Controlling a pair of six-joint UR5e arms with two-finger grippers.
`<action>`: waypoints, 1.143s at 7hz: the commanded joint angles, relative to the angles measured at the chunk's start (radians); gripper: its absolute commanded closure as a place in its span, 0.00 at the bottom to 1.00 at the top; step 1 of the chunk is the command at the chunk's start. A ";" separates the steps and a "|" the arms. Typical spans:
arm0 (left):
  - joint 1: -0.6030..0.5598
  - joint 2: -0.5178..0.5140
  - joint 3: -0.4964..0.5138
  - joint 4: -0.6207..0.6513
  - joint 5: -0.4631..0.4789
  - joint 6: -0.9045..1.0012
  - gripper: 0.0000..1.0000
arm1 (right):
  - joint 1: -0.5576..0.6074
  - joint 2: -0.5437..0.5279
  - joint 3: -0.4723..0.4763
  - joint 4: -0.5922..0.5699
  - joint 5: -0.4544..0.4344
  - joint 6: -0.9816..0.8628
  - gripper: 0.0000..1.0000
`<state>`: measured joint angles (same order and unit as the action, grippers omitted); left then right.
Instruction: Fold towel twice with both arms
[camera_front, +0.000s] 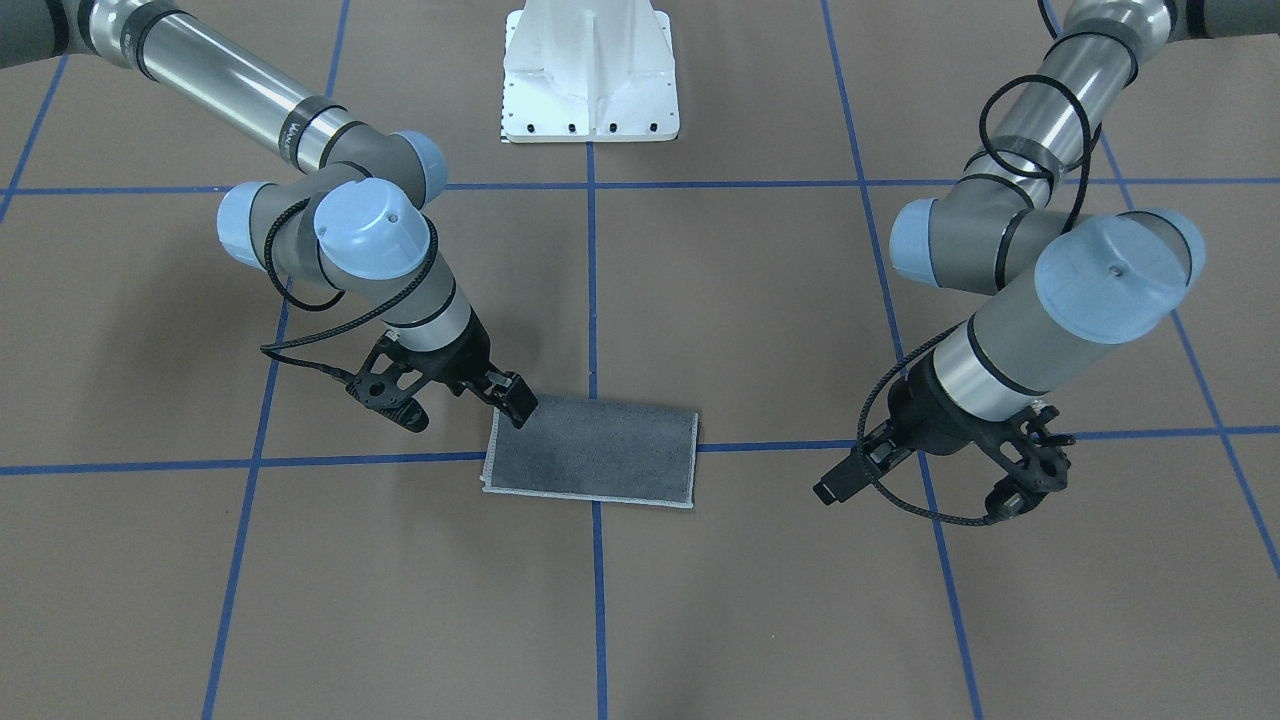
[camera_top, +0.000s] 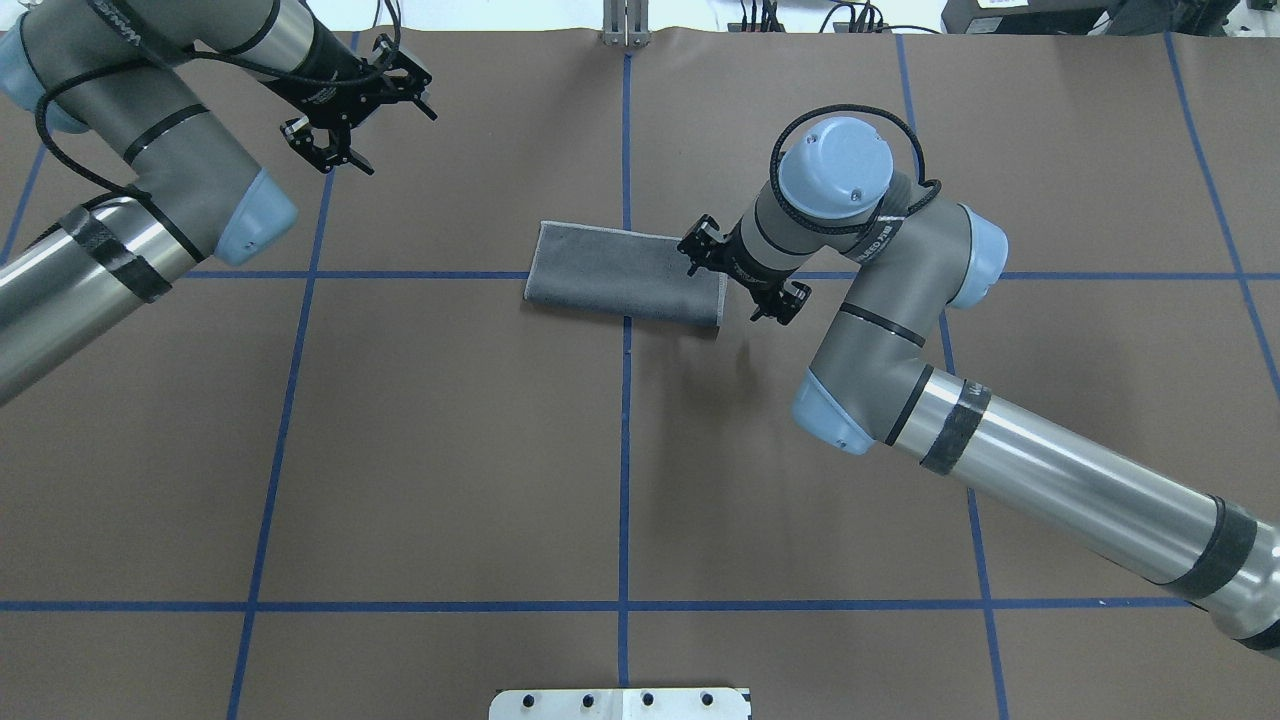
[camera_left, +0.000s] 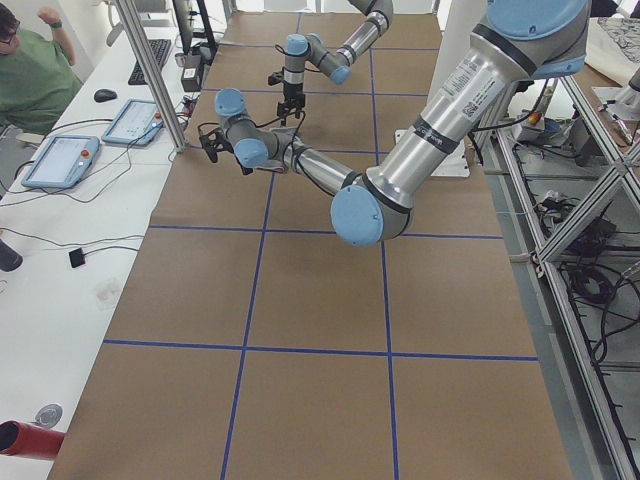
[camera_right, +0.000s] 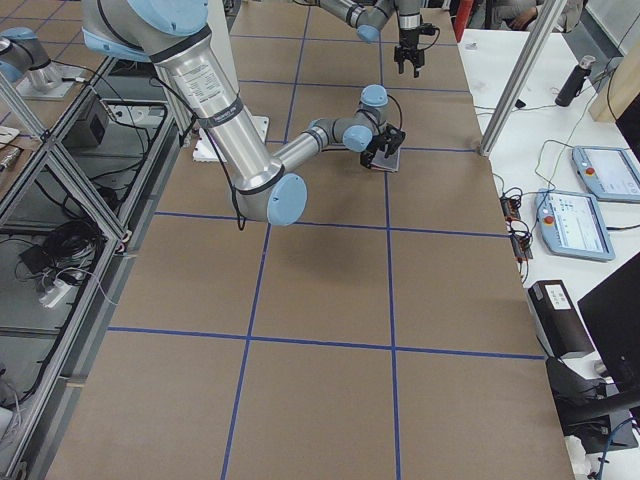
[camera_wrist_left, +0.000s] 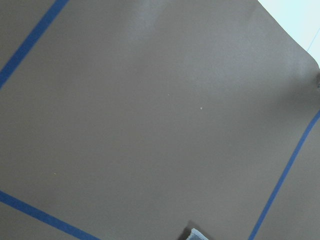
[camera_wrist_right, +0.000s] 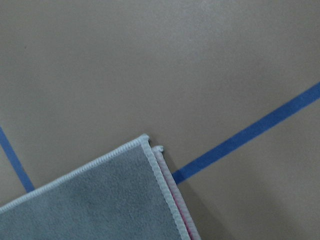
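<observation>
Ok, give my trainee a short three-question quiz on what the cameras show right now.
1. True or false: the towel lies pink face up.
2. Which end effector is at the towel's corner?
3. How many folds look done: A none, B one, C two?
Key: 1 false, the dark grey face is up. 2 the right end effector; the left end effector is well apart from the towel. 3 B, it is a rectangle with two stacked edges in the right wrist view.

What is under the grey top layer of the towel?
Another layer of the same towel: a pink strip and its pale border show along one edge. The rest is covered.
</observation>
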<state>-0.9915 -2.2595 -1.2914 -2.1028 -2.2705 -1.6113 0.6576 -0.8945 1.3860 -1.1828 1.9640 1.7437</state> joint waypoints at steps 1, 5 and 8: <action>-0.003 0.006 -0.002 0.000 -0.004 0.007 0.00 | -0.030 0.000 -0.001 -0.009 -0.025 -0.007 0.13; 0.002 0.005 0.000 0.000 -0.003 0.007 0.00 | -0.020 0.003 -0.005 -0.009 -0.033 -0.018 0.43; 0.004 0.003 0.000 0.000 -0.001 0.007 0.00 | -0.012 0.005 -0.007 -0.006 -0.033 -0.007 0.80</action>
<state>-0.9884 -2.2559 -1.2916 -2.1031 -2.2724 -1.6045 0.6436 -0.8904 1.3801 -1.1893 1.9313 1.7322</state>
